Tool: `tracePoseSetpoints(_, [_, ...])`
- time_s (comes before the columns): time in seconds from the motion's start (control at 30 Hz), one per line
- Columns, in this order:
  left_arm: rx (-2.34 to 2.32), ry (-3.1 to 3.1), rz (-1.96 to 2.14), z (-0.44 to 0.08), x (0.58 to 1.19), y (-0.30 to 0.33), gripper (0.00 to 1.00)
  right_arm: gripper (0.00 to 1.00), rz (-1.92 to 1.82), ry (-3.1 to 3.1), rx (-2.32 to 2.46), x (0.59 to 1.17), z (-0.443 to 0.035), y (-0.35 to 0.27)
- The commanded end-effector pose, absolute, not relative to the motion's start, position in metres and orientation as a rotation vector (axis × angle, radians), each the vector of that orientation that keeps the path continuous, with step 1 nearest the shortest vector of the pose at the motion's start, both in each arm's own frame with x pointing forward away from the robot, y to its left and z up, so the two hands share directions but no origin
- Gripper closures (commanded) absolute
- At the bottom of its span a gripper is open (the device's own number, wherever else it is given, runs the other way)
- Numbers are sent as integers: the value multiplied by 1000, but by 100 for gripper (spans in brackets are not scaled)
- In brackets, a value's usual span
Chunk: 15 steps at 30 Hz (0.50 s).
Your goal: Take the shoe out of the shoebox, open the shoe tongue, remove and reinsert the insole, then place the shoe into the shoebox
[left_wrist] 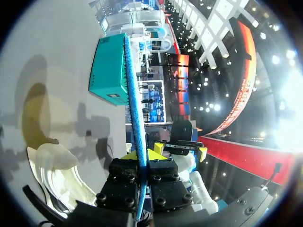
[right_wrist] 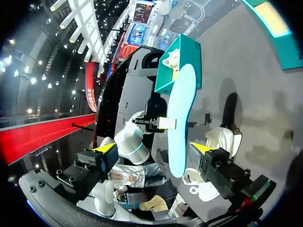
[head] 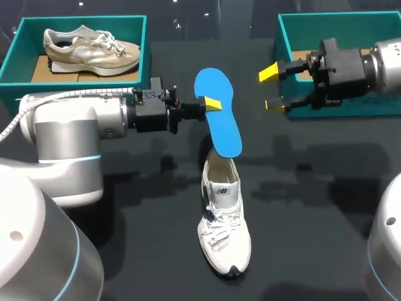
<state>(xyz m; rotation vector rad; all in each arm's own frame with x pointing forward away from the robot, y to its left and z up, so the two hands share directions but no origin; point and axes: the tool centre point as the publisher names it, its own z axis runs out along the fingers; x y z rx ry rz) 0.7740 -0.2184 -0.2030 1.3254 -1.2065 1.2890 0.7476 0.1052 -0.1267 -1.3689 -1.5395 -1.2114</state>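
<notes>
A blue insole [head: 218, 111] hangs in the air above the table, my left gripper [head: 212, 104] shut on its edge. Its lower end reaches down to the heel opening of a white sneaker [head: 224, 221] that lies on the black table, toe toward me. In the left wrist view the insole [left_wrist: 135, 109] runs edge-on between the fingers, with the sneaker [left_wrist: 59, 172] below. My right gripper [head: 273, 88] stands open to the right of the insole, apart from it, in front of the right teal shoebox [head: 294, 28]. In the right wrist view the insole [right_wrist: 179, 118] stands ahead of the open fingers.
A second teal shoebox [head: 19, 47] at the back left holds a beige sneaker [head: 91, 50] on cardboard. The table is black, with bare surface around the white sneaker.
</notes>
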Motion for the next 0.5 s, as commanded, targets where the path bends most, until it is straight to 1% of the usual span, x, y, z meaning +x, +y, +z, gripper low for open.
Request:
tracePoseSetpoints(0.03, [1326,-1206,1290,-204,774,-220,100,0,-972,-1779,-1640,738,-87,103])
tracePoseSetpoints(0.3, [1326,-1206,1290,-204,774,-220,100,0,-696,-1946,-1843,737,-58,116])
tracePoseSetpoints(0.5, [1326,-1206,1290,-204,774,-220,100,0,-464,-2035,-1991,740,-46,131])
